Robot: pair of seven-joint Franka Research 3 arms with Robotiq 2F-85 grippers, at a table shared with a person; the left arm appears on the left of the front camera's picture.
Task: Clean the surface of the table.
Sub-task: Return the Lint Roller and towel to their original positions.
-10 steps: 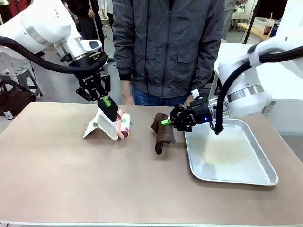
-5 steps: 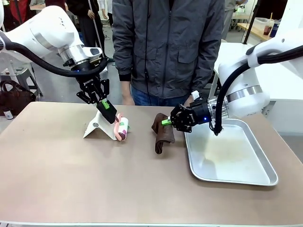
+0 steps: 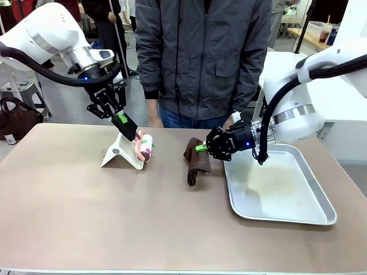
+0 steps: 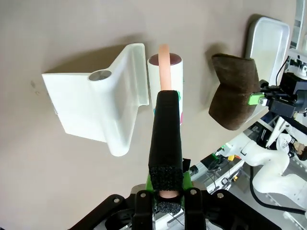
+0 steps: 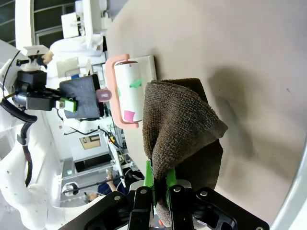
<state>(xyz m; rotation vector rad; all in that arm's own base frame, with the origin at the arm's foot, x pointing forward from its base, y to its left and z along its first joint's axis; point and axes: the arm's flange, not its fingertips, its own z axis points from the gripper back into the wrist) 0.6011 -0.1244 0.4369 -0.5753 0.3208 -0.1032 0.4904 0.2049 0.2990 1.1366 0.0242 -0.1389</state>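
The brown table (image 3: 86, 223) spans the whole foreground, with a person (image 3: 203, 57) standing at its far edge. A metal tray (image 3: 312, 215) lies on its right side. The right gripper (image 3: 202, 148) is clenched on a brown cloth (image 3: 196, 163) beside the tray. The left gripper (image 3: 129, 128) grasps a lint roller (image 3: 144, 148) by its pink handle, next to a white stand (image 3: 119, 153).

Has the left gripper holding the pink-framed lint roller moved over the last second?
Yes. The left gripper and lint roller drifted up and left of the static white stand.
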